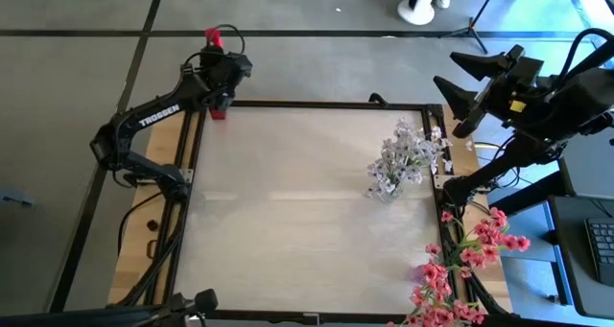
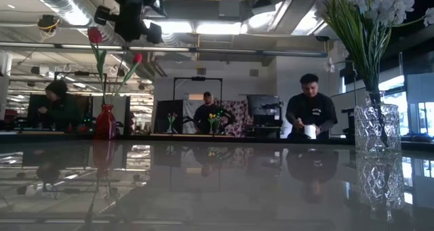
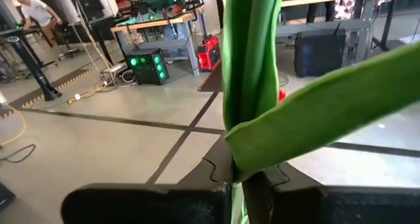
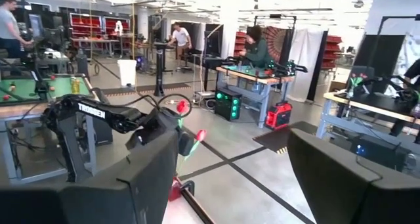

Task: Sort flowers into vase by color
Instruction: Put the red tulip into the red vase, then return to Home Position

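A red vase (image 2: 104, 122) stands at the table's far left corner with thin green stems in it. Two red buds (image 2: 95, 34) (image 2: 137, 57) show above it. My left gripper (image 3: 237, 184) hovers over this vase (image 1: 218, 113), shut on a green flower stem. A clear glass vase (image 2: 378, 129) at the far right holds white flowers (image 1: 401, 159). Pink flowers (image 1: 465, 265) spread over the near right corner. My right gripper (image 1: 459, 95) is raised beyond the far right corner, open and holding nothing. My left gripper pinches a flower's green stem (image 3: 244, 152) between its two fingers, just where a long leaf (image 3: 328, 112) branches off. The fingers reach in nearly level from the table's left, across the stem. Which red bud belongs to this stem, I cannot tell.
The middle of the pale tabletop (image 1: 288, 212) is bare. A black frame (image 1: 317, 105) runs round it. People work at benches in the room beyond the far edge, away from the arms.
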Controlling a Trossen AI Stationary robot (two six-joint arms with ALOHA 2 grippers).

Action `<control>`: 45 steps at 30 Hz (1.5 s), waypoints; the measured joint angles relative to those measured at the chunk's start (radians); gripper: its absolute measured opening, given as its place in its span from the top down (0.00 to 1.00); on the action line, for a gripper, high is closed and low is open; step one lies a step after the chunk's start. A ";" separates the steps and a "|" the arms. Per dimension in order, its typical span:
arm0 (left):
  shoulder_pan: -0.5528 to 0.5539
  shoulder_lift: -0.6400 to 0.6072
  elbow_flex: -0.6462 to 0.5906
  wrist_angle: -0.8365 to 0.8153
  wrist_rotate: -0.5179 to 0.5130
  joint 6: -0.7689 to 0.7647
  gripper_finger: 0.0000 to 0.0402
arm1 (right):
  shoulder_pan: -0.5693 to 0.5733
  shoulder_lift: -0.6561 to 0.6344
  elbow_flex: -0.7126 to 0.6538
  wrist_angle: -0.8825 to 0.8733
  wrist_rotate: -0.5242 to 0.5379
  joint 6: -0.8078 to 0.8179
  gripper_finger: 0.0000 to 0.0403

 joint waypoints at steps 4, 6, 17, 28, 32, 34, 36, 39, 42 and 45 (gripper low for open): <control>0.015 0.002 0.000 -0.121 0.021 -0.091 0.98 | 0.000 -0.002 0.000 -0.013 0.024 0.003 0.29; 0.026 0.002 0.000 -0.165 0.053 -0.148 0.98 | 0.000 -0.004 0.000 -0.014 0.025 0.004 0.29; 0.138 0.003 0.000 -0.174 0.126 -0.229 0.98 | 0.000 -0.004 0.000 -0.037 0.025 0.029 0.29; 0.216 0.059 0.000 -0.170 0.224 -0.267 0.92 | 0.000 -0.003 0.000 -0.059 0.025 0.052 0.29; 0.217 0.095 0.000 -0.176 0.248 -0.263 0.85 | 0.000 -0.003 0.000 -0.059 0.025 0.054 0.29; 0.220 0.102 0.000 -0.177 0.292 -0.262 0.82 | 0.000 -0.003 0.000 -0.059 0.025 0.057 0.29; 0.223 0.102 0.000 -0.180 0.323 -0.260 0.78 | 0.000 -0.003 0.000 -0.059 0.025 0.057 0.29; 0.223 0.096 0.000 -0.207 0.353 -0.260 0.74 | 0.000 -0.003 0.000 -0.059 0.025 0.057 0.29; 0.222 0.075 0.000 -0.248 0.390 -0.260 0.70 | 0.000 -0.003 0.000 -0.059 0.025 0.058 0.29; 0.200 0.045 0.000 -0.280 0.410 -0.266 0.66 | 0.000 -0.003 0.000 -0.059 0.025 0.057 0.29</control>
